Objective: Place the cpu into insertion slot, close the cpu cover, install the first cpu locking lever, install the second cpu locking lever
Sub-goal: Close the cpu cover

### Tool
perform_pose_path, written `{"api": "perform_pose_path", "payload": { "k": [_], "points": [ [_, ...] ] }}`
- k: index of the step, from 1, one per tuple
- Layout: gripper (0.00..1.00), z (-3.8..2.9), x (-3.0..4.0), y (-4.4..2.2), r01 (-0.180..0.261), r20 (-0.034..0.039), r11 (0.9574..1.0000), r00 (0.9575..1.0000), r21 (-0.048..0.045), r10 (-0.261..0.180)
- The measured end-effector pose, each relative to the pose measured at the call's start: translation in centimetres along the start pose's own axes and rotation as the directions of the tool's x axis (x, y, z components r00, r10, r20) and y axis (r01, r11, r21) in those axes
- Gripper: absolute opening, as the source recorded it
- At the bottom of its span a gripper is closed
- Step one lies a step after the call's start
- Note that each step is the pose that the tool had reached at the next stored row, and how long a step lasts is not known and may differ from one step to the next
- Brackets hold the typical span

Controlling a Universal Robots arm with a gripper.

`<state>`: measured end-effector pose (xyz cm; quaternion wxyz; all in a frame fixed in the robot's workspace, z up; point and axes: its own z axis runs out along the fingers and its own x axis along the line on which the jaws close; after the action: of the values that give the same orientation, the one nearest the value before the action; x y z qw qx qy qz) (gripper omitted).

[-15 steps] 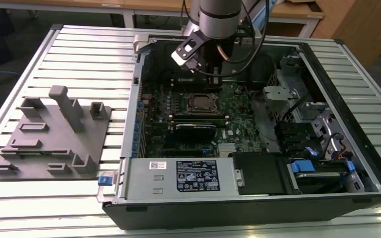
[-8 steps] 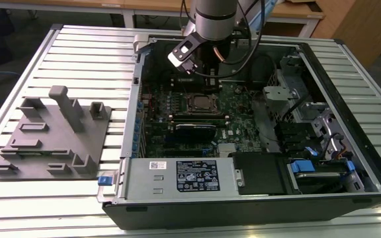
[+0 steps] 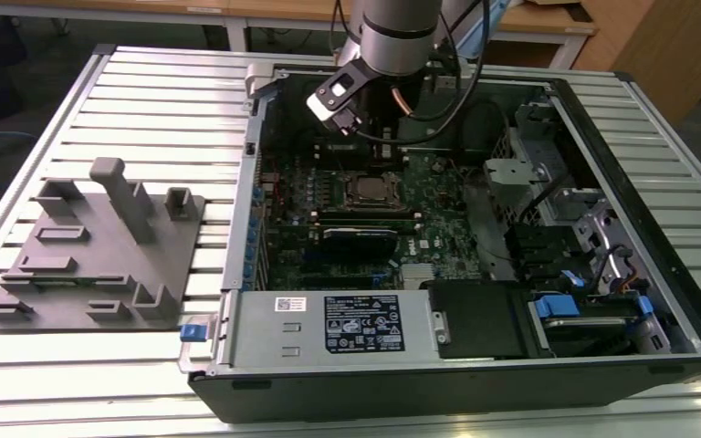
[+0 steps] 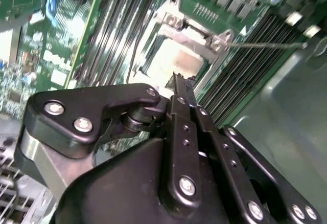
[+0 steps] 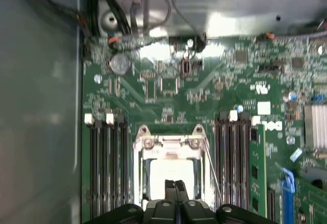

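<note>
Above the cpu (image 5: pixel 171 170) (framed by its cover (image 5: pixel 168 143)), the fingers (image 5: pixel 170 189) meet, empty.

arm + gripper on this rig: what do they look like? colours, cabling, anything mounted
Arm: silver-grey cylinder with a darker band, black cables looping beside it, a white-and-black box mounted at the wrist. Gripper: matte black, flat linkage bars dotted with silver screw heads, tapering to two narrow fingers.
</note>
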<state>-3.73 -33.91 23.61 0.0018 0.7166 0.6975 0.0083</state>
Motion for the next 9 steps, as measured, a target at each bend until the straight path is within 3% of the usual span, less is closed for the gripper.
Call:
{"api": "perform_pose_path", "payload": {
  "k": [9],
  "points": [
    [0.10, 0.39, 0.00, 0.00, 0.000, 0.0023, 1.0000, 1.0000, 0.0029, 0.000]
  ]
}}
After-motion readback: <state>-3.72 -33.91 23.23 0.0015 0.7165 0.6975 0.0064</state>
